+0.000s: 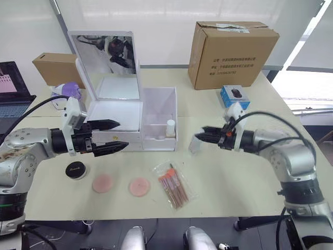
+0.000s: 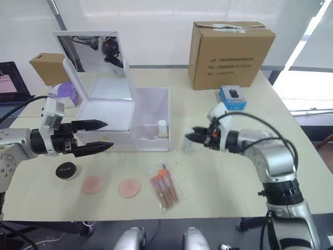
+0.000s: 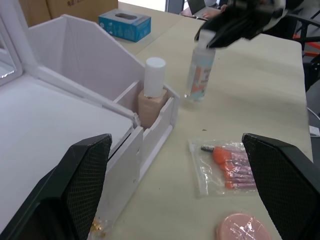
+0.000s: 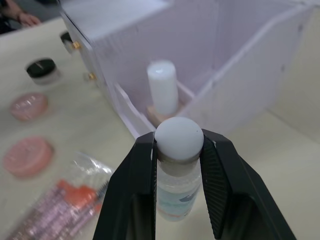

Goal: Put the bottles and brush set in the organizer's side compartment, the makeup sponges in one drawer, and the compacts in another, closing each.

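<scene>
Right tool is clamped on the clear bottle by its cap, upright beside the organizer. Beige bottle stands in the side compartment. Left tool fingers are apart near the drawers, mid-counter.

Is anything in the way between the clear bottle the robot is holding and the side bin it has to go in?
Nothing visible blocks it. The right gripper holds the clear bottle just outside the side bin. The beige bottle already stands in its front slot.
</scene>
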